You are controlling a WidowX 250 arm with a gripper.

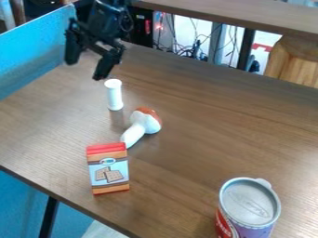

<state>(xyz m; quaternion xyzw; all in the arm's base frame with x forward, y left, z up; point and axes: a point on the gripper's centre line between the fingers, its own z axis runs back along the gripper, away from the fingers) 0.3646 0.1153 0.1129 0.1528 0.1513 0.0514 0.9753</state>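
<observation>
At the near edge of the brown wood-grain table (192, 139), a cylindrical can with a red and purple label and a pale lid (250, 201) is seen at lower right, cut off by the edge of the view. To its left, a small upright carton with a red top and crackers pictured on its front (108, 169) is set. Just behind the carton, a toy mushroom with a white stem and a reddish-brown cap (144, 124) is laid on its side, its stem pointed toward the carton; whether the two are touching cannot be told. Farther back, a slim white cylinder with flared ends (114, 95) is stood upright, just below the black two-finger claw (86, 69), which is held spread and empty at upper left. Beyond the table, tangled dark cables (189, 49) are framed beneath a brown wooden ledge (242, 15).
</observation>
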